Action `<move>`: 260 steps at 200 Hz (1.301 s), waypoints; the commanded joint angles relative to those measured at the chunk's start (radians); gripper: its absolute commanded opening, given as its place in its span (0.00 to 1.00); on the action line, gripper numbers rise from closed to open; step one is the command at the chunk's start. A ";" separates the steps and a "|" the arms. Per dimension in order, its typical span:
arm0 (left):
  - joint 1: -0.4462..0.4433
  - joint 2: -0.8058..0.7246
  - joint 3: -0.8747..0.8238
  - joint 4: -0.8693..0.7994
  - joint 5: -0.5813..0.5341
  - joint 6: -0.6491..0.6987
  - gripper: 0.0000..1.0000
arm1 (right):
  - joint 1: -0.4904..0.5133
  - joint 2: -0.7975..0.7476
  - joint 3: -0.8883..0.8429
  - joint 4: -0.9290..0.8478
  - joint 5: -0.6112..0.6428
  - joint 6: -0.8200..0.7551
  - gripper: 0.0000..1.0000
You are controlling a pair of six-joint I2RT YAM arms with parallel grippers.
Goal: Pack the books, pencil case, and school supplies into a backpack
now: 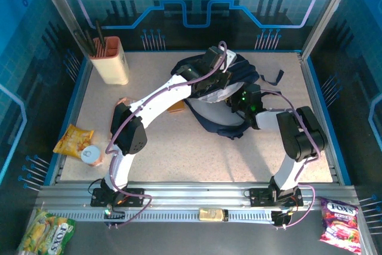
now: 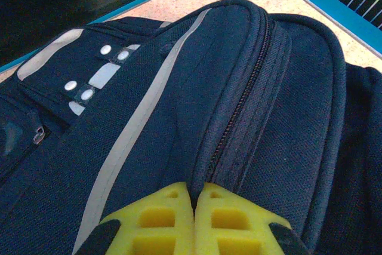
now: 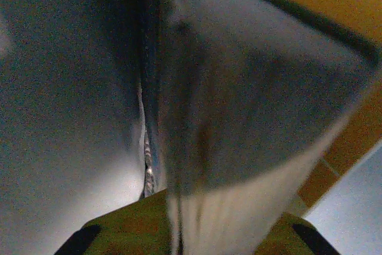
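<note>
The navy backpack [image 1: 210,117] lies at the middle back of the table. My left gripper [image 1: 219,79] is at its top. In the left wrist view its yellow fingers [image 2: 161,219] are shut on a fold of the backpack [image 2: 179,88] next to the zipper. My right gripper [image 1: 237,97] reaches into the bag from the right. In the dim right wrist view a book [image 3: 239,106] with a grey cover and pale page edges stands between the fingers of the right gripper [image 3: 218,222], with an orange cover [image 3: 352,129] behind it and the bag's grey lining [image 3: 59,88] on the left.
A beige holder [image 1: 111,63] with pencils stands at the back left. An orange-brown flat corner [image 1: 176,107] peeks out beside the left arm. A yellow snack bag [image 1: 74,140] and a can [image 1: 91,154] lie near the left edge. Candy bags [image 1: 339,222] lie off the table in front.
</note>
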 commanded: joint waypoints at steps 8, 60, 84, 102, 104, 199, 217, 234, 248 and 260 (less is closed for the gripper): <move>0.001 -0.076 0.025 0.133 0.007 -0.041 0.00 | 0.012 0.020 0.056 -0.064 -0.007 -0.049 0.21; 0.008 -0.072 0.023 0.126 0.007 -0.050 0.00 | -0.006 0.046 0.151 -0.130 -0.093 -0.138 0.36; 0.017 -0.072 0.019 0.121 0.010 -0.057 0.00 | -0.016 -0.007 0.088 -0.147 -0.126 -0.149 0.53; 0.024 -0.072 0.017 0.118 0.014 -0.063 0.00 | -0.025 -0.082 0.029 -0.229 -0.133 -0.172 0.64; 0.024 -0.072 0.017 0.118 0.015 -0.064 0.00 | -0.027 -0.093 0.025 -0.243 -0.131 -0.177 0.65; 0.047 -0.035 -0.024 0.090 0.161 -0.094 0.00 | -0.068 -0.685 -0.168 -0.840 0.208 -0.449 0.79; 0.052 -0.011 -0.026 0.060 0.249 -0.088 0.07 | -0.061 -0.792 -0.159 -0.929 0.310 -0.530 0.82; 0.061 0.015 -0.020 0.035 0.306 -0.091 0.14 | -0.054 -0.865 -0.136 -1.014 0.391 -0.571 0.83; 0.063 0.032 -0.013 0.013 0.334 -0.093 0.20 | -0.050 -0.899 -0.116 -1.066 0.442 -0.596 0.83; 0.065 0.040 -0.009 -0.005 0.352 -0.097 0.27 | -0.050 -0.912 -0.094 -1.093 0.466 -0.620 0.83</move>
